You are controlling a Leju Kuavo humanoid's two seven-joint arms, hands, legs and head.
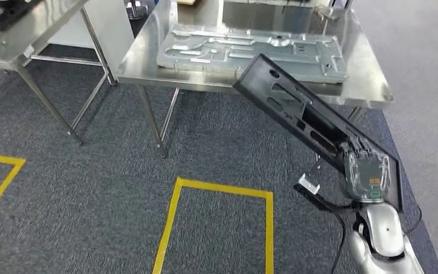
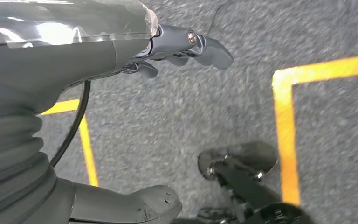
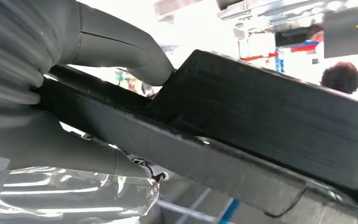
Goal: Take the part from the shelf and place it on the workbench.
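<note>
A long black plastic part [image 1: 302, 111] is held up at a slant by my right hand [image 1: 368, 171], its far end reaching over the front edge of the steel workbench [image 1: 365, 85]. In the right wrist view the thumb [image 3: 121, 46] lies on one side of the black part [image 3: 261, 121] and the fingers [image 3: 74, 154] on the other, gripping it. My left hand [image 2: 135, 60] hangs over the carpet with its fingers apart and nothing in it.
A grey metal plate [image 1: 251, 51] with cut-outs lies on the workbench. A second steel table [image 1: 28, 40] stands at the left. Yellow tape lines [image 1: 222, 188] mark the grey carpet. A person's head [image 3: 340, 77] appears in the right wrist view.
</note>
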